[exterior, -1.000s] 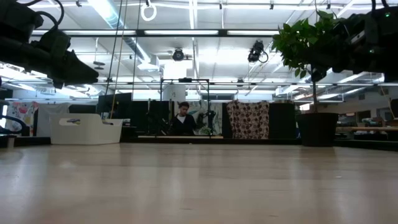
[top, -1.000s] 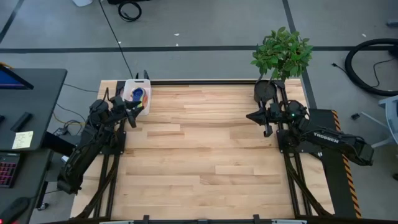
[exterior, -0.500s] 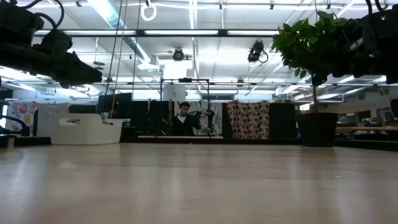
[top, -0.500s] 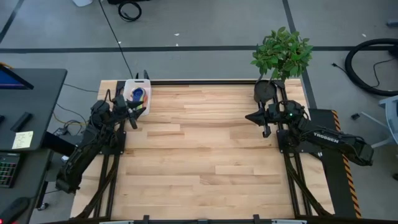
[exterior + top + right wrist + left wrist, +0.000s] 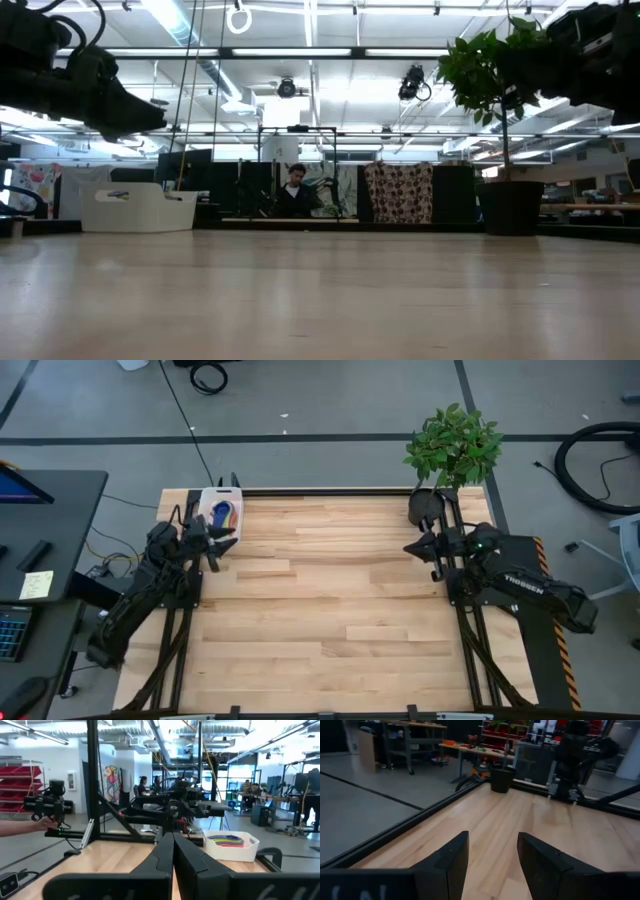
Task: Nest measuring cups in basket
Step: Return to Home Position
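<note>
Left claw (image 5: 224,543) eased back, cups (image 5: 225,513) in basket (image 5: 207,499)

An open robotics lab: workbenches (image 5: 470,751), red storage bins (image 5: 17,780), exposed ceiling ducts (image 5: 161,740).

The table (image 5: 330,610) is pale wood laid in planks, smooth with a soft sheen. The basket (image 5: 232,852) is white plastic, slightly glossy; the measuring cups (image 5: 230,840) in it look like bright plastic too, though they're far off. The left gripper (image 5: 492,839) is matt black and faintly grainy.
</note>
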Tool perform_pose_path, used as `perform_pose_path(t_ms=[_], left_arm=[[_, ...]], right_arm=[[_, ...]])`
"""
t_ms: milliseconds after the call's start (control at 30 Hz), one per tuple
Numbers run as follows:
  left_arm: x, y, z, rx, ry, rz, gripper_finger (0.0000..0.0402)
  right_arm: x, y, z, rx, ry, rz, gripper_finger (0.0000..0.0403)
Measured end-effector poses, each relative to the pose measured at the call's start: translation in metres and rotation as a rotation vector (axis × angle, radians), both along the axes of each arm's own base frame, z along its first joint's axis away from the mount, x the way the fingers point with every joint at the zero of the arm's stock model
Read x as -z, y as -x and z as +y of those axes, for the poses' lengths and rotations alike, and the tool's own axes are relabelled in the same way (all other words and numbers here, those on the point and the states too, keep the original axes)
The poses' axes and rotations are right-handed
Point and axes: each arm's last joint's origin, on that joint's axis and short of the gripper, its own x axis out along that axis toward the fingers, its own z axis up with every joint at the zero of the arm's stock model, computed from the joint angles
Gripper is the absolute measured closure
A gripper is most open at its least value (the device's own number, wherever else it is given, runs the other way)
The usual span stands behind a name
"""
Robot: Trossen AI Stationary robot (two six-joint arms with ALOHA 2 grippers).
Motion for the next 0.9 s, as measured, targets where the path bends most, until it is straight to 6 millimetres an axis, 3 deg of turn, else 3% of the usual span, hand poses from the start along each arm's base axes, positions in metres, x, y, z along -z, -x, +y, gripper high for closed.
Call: perform_pose_path(t_ms=[467, 667, 900], left_arm=[[-0.004, -0.005, -0.009, 0.3, 0.028, -0.073, 0.0228], [-0.004, -0.006, -0.01, 0.332, 0.01, -0.07, 0.0228], [-0.001, -0.006, -0.01, 0.338, 0.032, -0.062, 0.0228]], right_arm=[[-0.018, 0.024, 0.012, -0.052, 0.117, -0.128, 0.0392], [-0.022, 0.034, 0.02, -0.103, 0.135, -0.145, 0.0392], [-0.016, 0.032, 0.015, -0.101, 0.032, -0.08, 0.0392]])
